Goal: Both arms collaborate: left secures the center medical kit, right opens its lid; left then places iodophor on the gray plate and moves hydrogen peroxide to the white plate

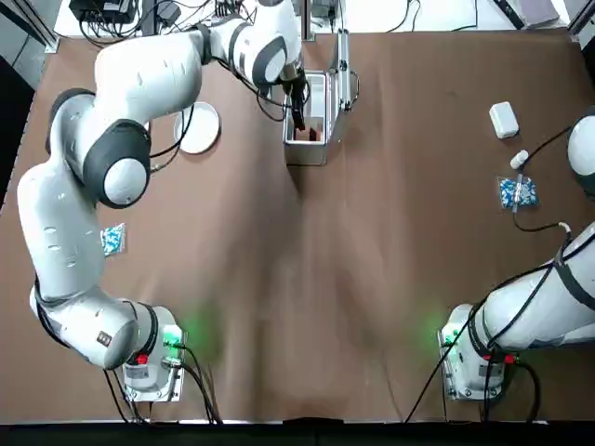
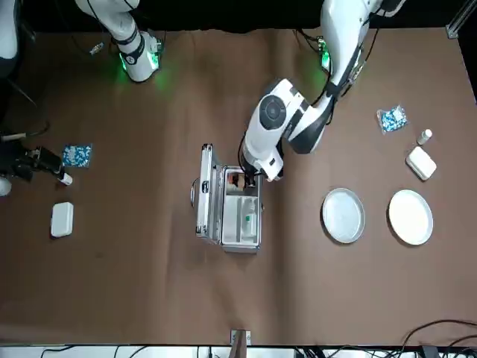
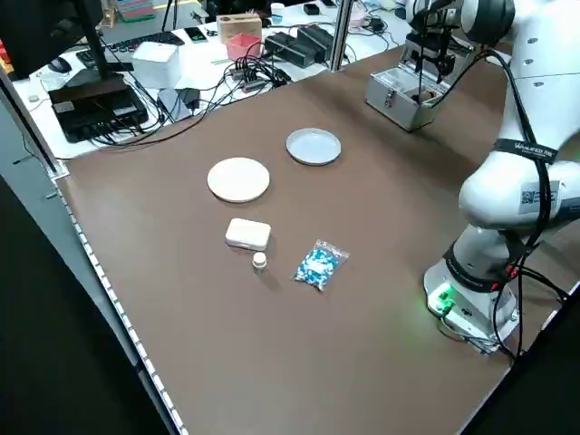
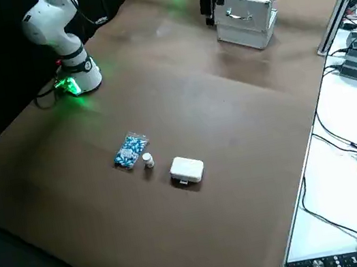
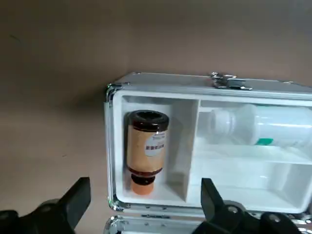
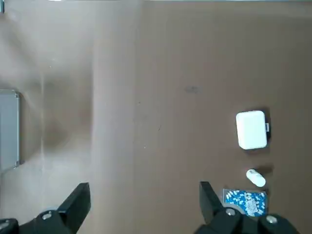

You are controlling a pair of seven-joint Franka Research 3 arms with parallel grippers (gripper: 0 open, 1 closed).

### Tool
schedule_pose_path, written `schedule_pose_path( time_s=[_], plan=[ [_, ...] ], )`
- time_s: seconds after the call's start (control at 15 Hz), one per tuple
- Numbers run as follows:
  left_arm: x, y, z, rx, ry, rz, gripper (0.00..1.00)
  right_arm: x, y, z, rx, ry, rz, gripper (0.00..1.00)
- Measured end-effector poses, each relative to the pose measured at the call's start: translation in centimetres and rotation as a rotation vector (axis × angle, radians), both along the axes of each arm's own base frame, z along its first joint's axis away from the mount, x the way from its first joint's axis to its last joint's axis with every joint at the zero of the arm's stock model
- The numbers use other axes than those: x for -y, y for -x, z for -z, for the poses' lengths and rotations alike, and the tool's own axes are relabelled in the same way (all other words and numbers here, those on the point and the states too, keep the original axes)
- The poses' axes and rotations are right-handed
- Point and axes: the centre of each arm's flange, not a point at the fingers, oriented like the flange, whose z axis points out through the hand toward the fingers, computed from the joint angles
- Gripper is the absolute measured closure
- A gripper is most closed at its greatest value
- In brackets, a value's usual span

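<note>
Left wrist view, iodophor below open left hand

Top looks straight down, front faces robot; both share medical kit. Sides oblique. Left wrist close above kit; right wrist high over table.
</note>
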Motion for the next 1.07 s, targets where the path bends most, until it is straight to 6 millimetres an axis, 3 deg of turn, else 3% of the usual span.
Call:
schedule_pose_path(
  time_s=[0.13, 0.4, 0.47, 0.8, 1.07],
  plan=[
    [0.3, -0.2, 0.3, 0.007, -0.008, -0.005, 0.08, 0.0, 0.1, 0.3, -0.006, 0.0, -0.001, 0.01],
    [0.6, -1.0, 1.4, 0.008, -0.012, -0.013, 0.13, 0.0, 0.1, 0.9, -0.016, 0.004, -0.002, 0.01],
    [1.0, -0.9, 1.8, 0.004, -0.013, -0.008, 0.19, 0.0, 0.2, 1.0, -0.017, 0.005, -0.002, 0.01],
    [3.1, -0.1, 2.7, 0.021, -0.006, 0.018, 0.26, 0.0, 0.2, 1.0, -0.017, 0.006, -0.004, 0.01],
    [3.1, -0.3, 3.8, 0.013, -0.007, -0.036, 0.3, 0.0, 0.2, 1.0, -0.016, 0.007, -0.006, 0.01]
  ],
)
